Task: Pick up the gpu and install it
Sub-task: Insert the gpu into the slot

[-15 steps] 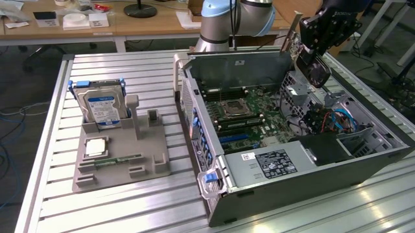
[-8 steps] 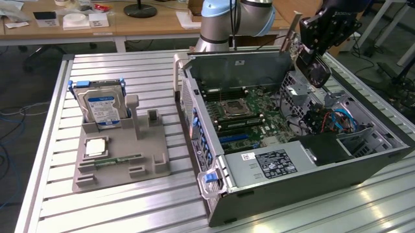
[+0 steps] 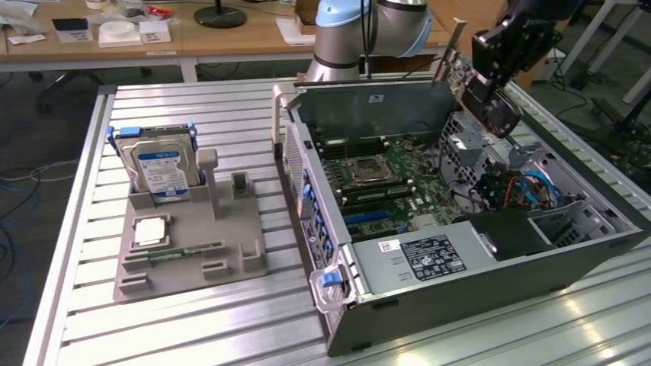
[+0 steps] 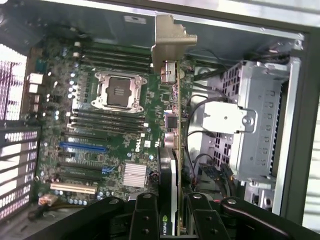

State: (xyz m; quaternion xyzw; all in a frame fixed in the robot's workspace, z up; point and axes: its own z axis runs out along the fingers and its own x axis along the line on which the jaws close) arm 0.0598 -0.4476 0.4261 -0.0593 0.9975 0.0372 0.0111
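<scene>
The gpu [image 3: 476,85] hangs above the open computer case [image 3: 489,290], over its far right corner in the exterior view, with its silver bracket [image 3: 447,49] pointing toward the back wall. My gripper [image 3: 501,72] is shut on it. In the wrist view the gpu [image 4: 173,125] shows edge-on, bracket [image 4: 169,37] at the far end, and my gripper [image 4: 172,220] clamps it between black fingers [image 4: 145,215]. Below lies the green motherboard [image 4: 110,125] with a blue slot [image 4: 82,147] and an empty CPU socket [image 4: 117,90]. The card is held clear of the board.
On the exterior view's left a grey holder [image 3: 188,252] carries an upright hard drive [image 3: 161,164] with a blue-white label and a green memory stick [image 3: 183,250]. Inside the case are a drive cage [image 4: 250,120], cables [image 3: 519,191] and a power supply [image 3: 428,255]. The slatted metal table [image 3: 203,335] surrounds everything.
</scene>
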